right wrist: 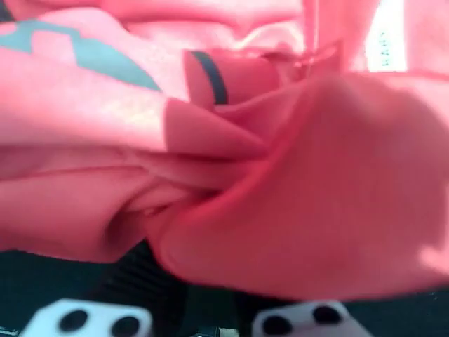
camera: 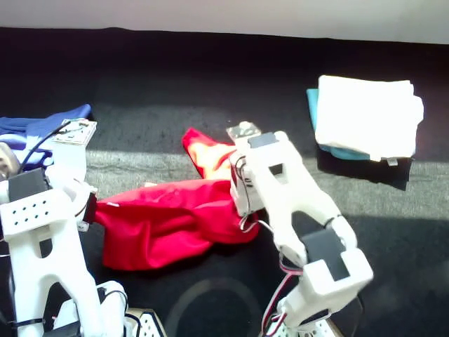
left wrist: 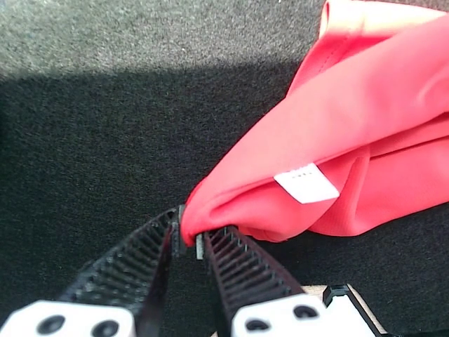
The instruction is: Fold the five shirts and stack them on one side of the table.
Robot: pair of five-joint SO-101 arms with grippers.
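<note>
While a blue shirt (camera: 35,130) waits at the desk's (camera: 175,77) left, left jaws clamp one edge of the crumpled red shirt (camera: 161,225) mid-desk, right jaws closed on its cloth, folded stack (camera: 365,116) far right; step, seemingly: spreading; next: draw it flat.

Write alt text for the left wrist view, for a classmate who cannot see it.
The left gripper, its black ridged fingers closed, pinches a folded edge of the red shirt over the dark table. The shirt spreads away from the gripper, with a small white tag on it.
</note>
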